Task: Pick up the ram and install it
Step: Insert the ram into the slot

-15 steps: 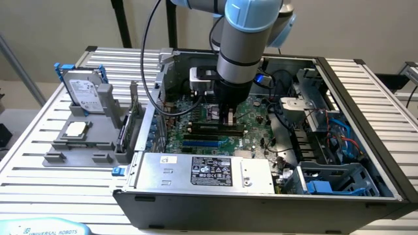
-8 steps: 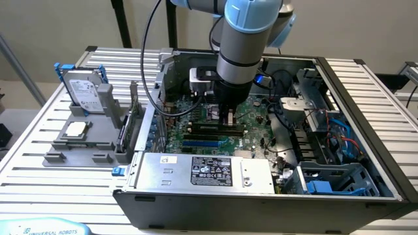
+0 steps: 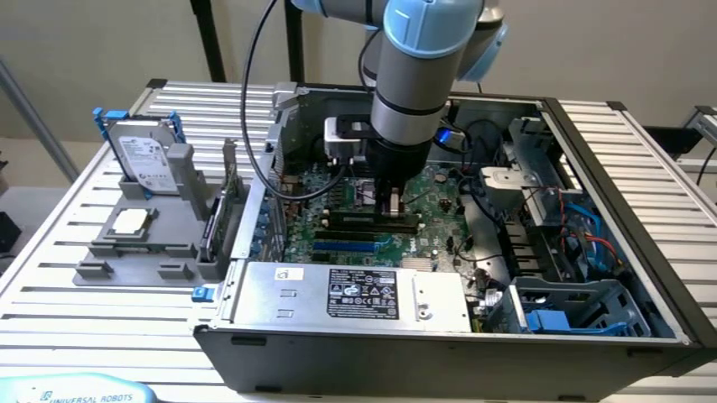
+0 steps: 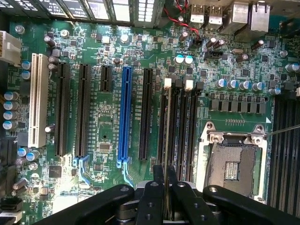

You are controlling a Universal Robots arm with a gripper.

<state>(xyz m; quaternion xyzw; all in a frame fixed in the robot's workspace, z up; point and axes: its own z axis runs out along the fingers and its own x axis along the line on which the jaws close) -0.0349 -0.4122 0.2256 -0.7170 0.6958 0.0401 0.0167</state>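
Ram [image 4: 168, 136]: held edge-on between closed gripper [image 4: 167, 187] fingers, seated along a black motherboard [image 4: 103, 56] slot; case [image 3: 627, 168] and arm [image 3: 421, 67] recorded in exterior view

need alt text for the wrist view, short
Black gripper shut on the thin ram stick, seen edge-on, held above the black memory slots of a green motherboard. A blue expansion slot and a white one lie on one side, the open silver processor socket on the other.
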